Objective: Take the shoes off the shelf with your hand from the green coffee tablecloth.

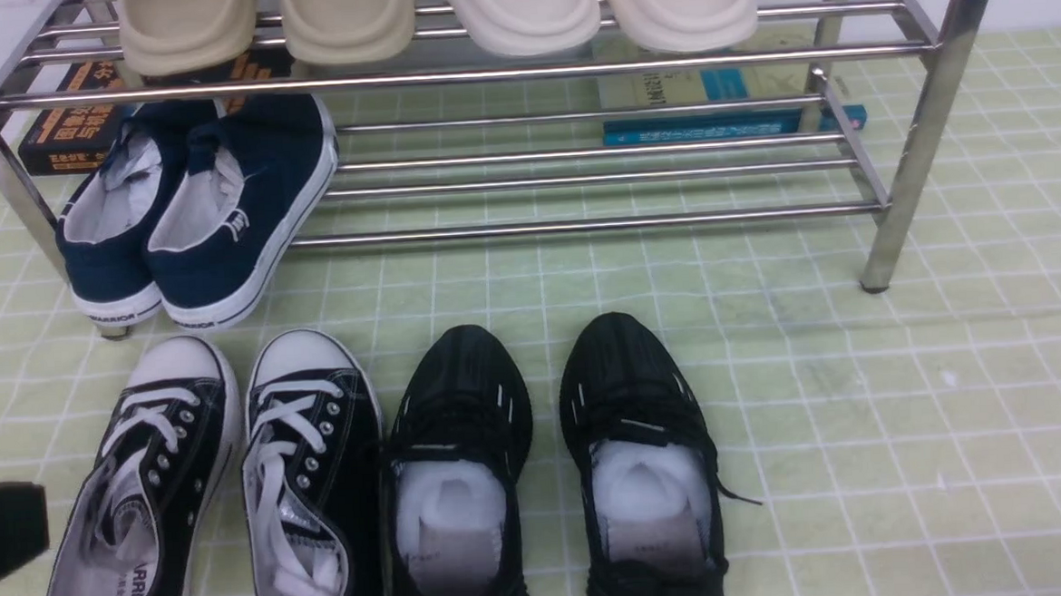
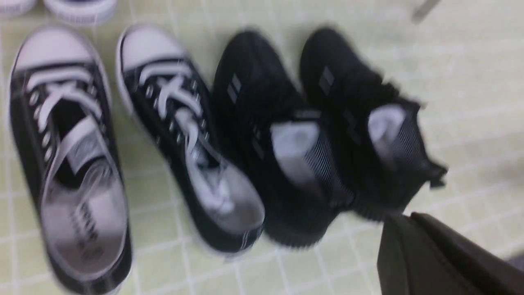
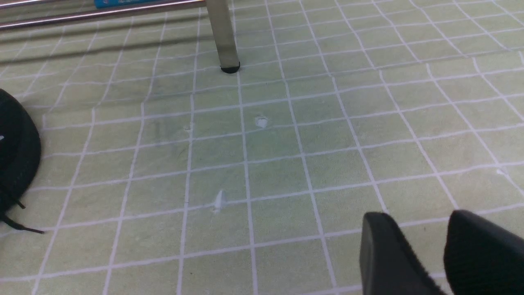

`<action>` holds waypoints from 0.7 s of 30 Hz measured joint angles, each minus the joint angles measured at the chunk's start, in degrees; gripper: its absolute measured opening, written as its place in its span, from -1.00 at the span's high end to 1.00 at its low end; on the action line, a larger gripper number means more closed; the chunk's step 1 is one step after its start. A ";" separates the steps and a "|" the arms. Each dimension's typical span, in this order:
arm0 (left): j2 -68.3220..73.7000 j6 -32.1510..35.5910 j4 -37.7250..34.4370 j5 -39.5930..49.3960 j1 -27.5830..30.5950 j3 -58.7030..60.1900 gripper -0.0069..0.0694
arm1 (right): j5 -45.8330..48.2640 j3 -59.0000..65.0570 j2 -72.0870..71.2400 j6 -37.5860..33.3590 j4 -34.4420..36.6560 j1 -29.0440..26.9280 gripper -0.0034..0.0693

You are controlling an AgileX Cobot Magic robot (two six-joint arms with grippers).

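Pale yellow-green cloth (image 1: 909, 423) ruled in thin white squares covered the table and carried everything shown. A chrome-tube shoe rack (image 1: 933, 86) stood at its far side, its two tiers spanning almost the whole front view. The upper tier held two pairs of cream slippers (image 1: 443, 12); the lower tier held a pair of navy slip-ons (image 1: 204, 215) at its left end, heels overhanging the front bar, with books (image 1: 720, 97) lying behind. On the cloth in front of the rack, four shoes lay in a row, toes toward it: the black canvas sneakers (image 1: 223, 496) with white laces and toe caps at left, touching the all-black knit sneakers (image 1: 549, 470) with white stuffing beside them. The left pincer (image 2: 442, 258), blurred at the frame corner near the left canvas sneaker, was closed and empty. The right pincer (image 3: 430, 254) stood parted over bare cloth, holding nothing.
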 joint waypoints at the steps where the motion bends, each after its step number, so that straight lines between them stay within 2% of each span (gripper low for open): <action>1: -1.51 -0.05 0.00 -1.35 0.00 2.42 0.82 | 0.00 0.00 0.00 0.00 0.00 0.00 0.25; 6: -3.20 -0.11 0.07 -0.49 0.00 7.51 0.82 | 0.00 0.00 0.00 0.00 0.00 0.00 0.25; 13: -3.20 -1.66 0.93 0.92 0.00 8.25 0.82 | 0.00 0.00 0.00 0.00 0.00 0.00 0.25; 21: -3.31 -2.01 6.54 -6.22 0.00 8.25 0.81 | 0.00 0.00 0.00 0.00 0.00 0.00 0.25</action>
